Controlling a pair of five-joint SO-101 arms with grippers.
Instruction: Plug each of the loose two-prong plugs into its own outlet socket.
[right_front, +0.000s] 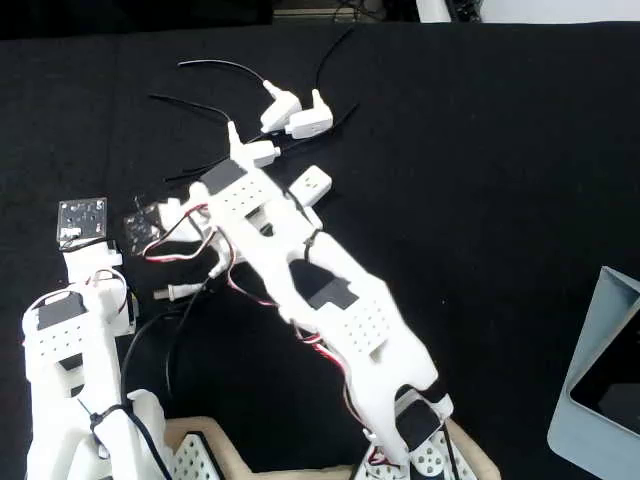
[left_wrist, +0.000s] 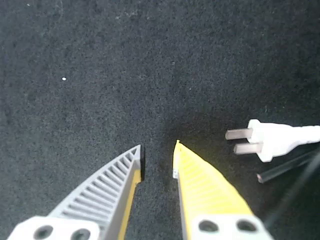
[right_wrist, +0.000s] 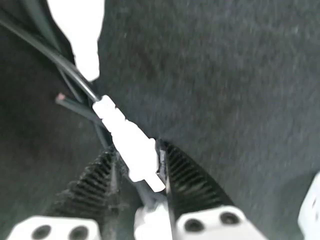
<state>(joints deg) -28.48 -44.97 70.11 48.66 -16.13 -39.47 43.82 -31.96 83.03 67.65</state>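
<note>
Grasping a white plug (right_wrist: 131, 145), your right pincer (right_wrist: 136, 154) is clenched; your left pincer (left_wrist: 157, 146) hangs released near a loose plug (left_wrist: 272, 139) on the table (left_wrist: 100, 60).

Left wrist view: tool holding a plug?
No, the left tool is open and empty; the plug lies apart from it.

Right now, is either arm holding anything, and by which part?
The fingers of the right gripper pinch a white plug by the sides of its body; the left gripper holds nothing.
</note>
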